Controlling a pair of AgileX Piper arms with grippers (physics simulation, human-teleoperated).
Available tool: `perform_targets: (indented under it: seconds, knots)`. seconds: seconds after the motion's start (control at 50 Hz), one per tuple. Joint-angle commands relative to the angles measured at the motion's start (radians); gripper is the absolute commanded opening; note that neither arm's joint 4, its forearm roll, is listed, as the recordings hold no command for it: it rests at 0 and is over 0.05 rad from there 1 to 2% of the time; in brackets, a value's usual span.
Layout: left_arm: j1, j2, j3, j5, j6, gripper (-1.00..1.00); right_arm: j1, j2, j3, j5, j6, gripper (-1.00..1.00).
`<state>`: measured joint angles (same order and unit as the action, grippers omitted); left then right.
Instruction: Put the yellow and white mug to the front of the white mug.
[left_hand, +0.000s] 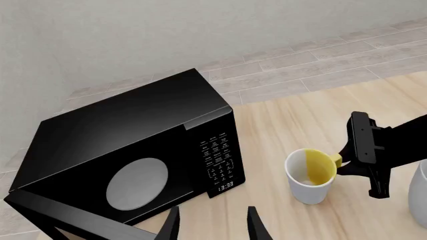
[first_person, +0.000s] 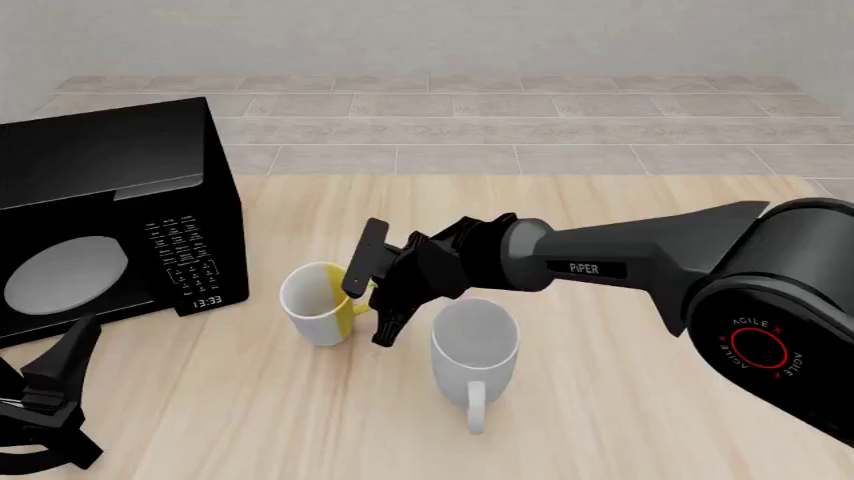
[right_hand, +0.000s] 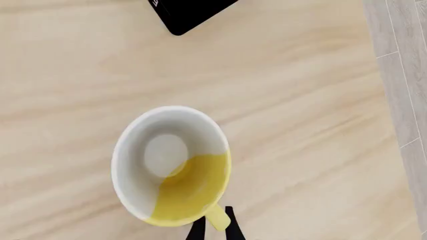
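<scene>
The yellow and white mug (first_person: 318, 303) stands upright on the table, to the left of the white mug (first_person: 474, 345) and slightly farther back. Its yellow handle (right_hand: 217, 218) points toward the white mug. My right gripper (first_person: 371, 292) reaches in from the right and is shut on that handle, its fingertips (right_hand: 231, 226) on either side of it. From the left wrist view the same gripper (left_hand: 360, 162) shows at the handle of the yellow and white mug (left_hand: 310, 175). My left gripper (first_person: 80, 400) hangs open and empty at the front left, near the microwave.
A black microwave (first_person: 107, 230) sits at the left of the wooden table (first_person: 627, 400), close to the small mug. The white mug's handle (first_person: 477, 405) faces the front edge. Tiled floor lies beyond the table's far edge.
</scene>
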<state>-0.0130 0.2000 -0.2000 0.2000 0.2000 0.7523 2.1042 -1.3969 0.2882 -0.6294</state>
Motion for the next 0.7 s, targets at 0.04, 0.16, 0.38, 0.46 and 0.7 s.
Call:
perform_targets:
  seconds: [0.04,0.16,0.38,0.46,0.7]
  knots:
    - [0.0,0.0,0.0,0.0,0.0,1.0,0.014,-0.009,0.028,0.015,-0.015,-1.0]
    - [0.0,0.0,0.0,0.0,0.0,1.0,0.003,-0.043,0.034,0.021,-0.024,-1.0]
    - [0.0,0.0,0.0,0.0,0.0,1.0,-0.026,-0.115,0.03,0.041,-0.032,-1.0]
    - [0.0,0.0,0.0,0.0,0.0,1.0,-0.039,-0.136,0.026,0.049,-0.031,-1.0]
    - [0.0,0.0,0.0,0.0,0.0,1.0,-0.058,-0.178,0.0,0.071,0.009,-1.0]
